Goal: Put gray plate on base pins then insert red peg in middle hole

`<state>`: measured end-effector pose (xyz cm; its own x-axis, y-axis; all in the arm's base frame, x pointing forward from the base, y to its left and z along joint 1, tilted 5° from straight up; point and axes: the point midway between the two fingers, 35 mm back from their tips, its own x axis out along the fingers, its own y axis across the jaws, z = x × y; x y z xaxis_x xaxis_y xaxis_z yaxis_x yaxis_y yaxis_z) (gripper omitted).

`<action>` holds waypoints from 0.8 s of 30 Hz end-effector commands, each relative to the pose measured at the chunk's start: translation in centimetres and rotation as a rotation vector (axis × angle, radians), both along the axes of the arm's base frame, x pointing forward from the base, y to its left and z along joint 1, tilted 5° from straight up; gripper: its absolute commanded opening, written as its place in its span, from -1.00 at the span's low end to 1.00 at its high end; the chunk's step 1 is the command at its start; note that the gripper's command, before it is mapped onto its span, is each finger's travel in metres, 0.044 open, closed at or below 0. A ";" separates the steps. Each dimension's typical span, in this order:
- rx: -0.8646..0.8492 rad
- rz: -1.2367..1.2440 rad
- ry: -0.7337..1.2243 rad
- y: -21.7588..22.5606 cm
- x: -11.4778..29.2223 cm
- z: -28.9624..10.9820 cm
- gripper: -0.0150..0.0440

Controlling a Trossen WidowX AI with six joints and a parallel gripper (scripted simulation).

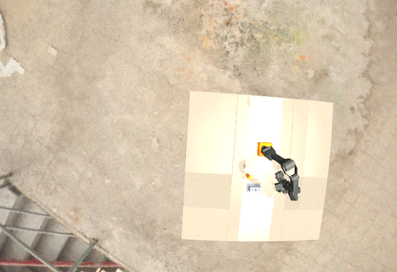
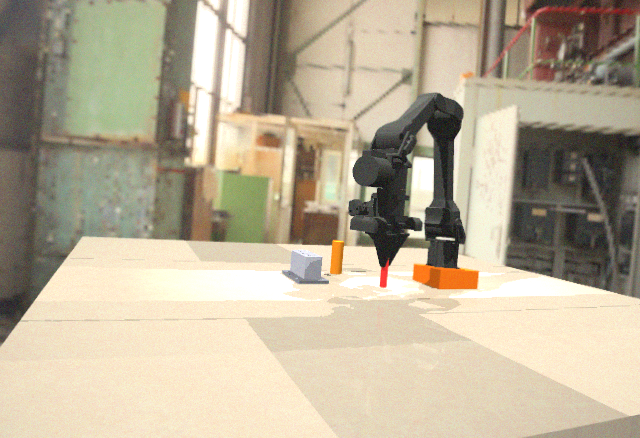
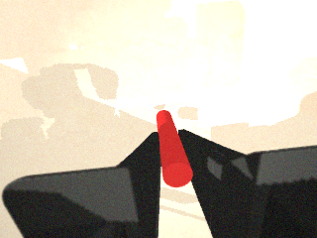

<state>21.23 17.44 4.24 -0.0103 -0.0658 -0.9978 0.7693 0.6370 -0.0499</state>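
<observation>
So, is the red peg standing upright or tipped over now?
Upright. The exterior view shows the red peg vertical just above the table, with the end effector shut on its top.

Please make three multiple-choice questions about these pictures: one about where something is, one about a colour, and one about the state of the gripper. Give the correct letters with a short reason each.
1. Where is the upright orange cylinder?
A. Right beside the gray block on its flat base
B. On top of the orange base plate under the arm
C. Between the gripper's fingers

2. What colour is the thin peg at the gripper?
A. Blue
B. Red
C. Green

3. What is the state of the gripper?
A. Wide open above the peg
B. Shut on nothing
C. Shut on the peg

Answers:
1. A, the exterior view shows the cylinder standing next to the gray block, away from the arm's plate.
2. B, the wrist view shows a red peg.
3. C, both dark fingers press against the peg's sides in the wrist view.
</observation>
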 end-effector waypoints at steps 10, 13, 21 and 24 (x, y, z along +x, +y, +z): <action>0.005 0.001 0.001 0.6 0.4 3.9 -0.49; 0.005 0.001 0.001 0.7 0.4 4.9 -0.49; 0.002 0.004 -0.001 0.3 1.0 5.1 -0.49; 0.004 0.004 -0.001 -0.1 1.6 5.2 -0.49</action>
